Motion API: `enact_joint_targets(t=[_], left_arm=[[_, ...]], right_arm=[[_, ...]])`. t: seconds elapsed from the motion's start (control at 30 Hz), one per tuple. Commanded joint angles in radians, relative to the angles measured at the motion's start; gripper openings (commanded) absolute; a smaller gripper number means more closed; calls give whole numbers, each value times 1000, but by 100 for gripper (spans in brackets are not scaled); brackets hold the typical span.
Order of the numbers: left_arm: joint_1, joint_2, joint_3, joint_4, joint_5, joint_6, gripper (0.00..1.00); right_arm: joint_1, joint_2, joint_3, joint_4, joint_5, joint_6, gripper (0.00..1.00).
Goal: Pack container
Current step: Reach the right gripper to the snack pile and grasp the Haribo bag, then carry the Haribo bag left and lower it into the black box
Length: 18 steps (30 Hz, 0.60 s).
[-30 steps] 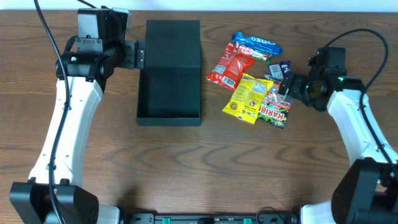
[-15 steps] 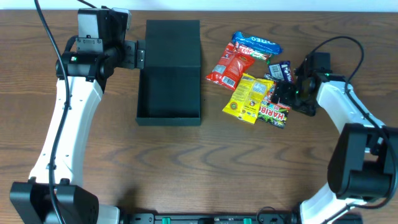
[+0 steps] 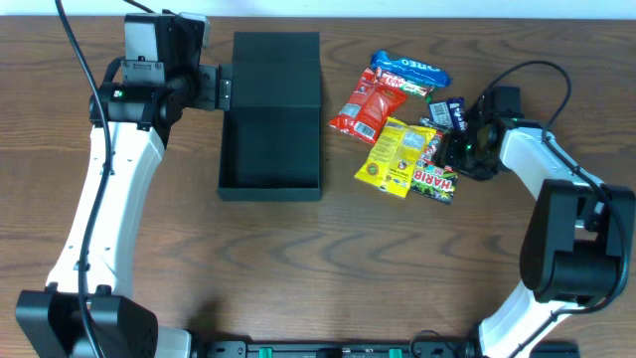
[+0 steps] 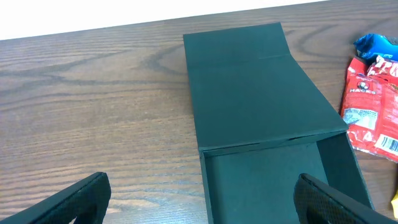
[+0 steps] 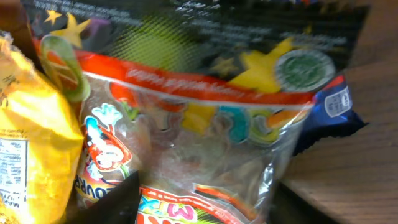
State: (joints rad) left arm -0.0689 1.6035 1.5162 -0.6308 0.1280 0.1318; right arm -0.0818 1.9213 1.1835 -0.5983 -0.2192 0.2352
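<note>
Near the back edge of the table (image 3: pixel 298 268), left of centre: the container (image 3: pixel 270 149), open, its flap lid (image 3: pixel 276 65) laid flat toward that edge. High above the table, to the left of the container's lid, the left gripper (image 3: pixel 223 88), spread wide. Toward the table's right side, apart from the container, a cluster of snacks: a red packet (image 3: pixel 368 107), a blue packet (image 3: pixel 412 70), a yellow packet (image 3: pixel 396 156), a small dark packet (image 3: pixel 447 109) and a gummy bag (image 3: pixel 437 179) at the front right of the cluster. Low against that gummy bag, the right gripper (image 3: pixel 459 147); cannot tell whether clamped on the bag or only touching it.
</note>
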Motion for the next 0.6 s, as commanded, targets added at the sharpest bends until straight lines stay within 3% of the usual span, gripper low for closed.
enact_joint_targets(t=[0.0, 0.13, 0.37, 0.57], left_arm=[[3, 12, 5, -1, 3, 10, 95], [3, 12, 5, -1, 3, 11, 95], [3, 12, 5, -1, 3, 11, 95], [3, 12, 5, -1, 3, 11, 95]], right_arm=[[3, 11, 8, 5, -26, 0, 34], [3, 11, 8, 4, -75, 3, 2], [3, -38, 34, -42, -125, 3, 1], [3, -187, 101, -93, -54, 41, 2]])
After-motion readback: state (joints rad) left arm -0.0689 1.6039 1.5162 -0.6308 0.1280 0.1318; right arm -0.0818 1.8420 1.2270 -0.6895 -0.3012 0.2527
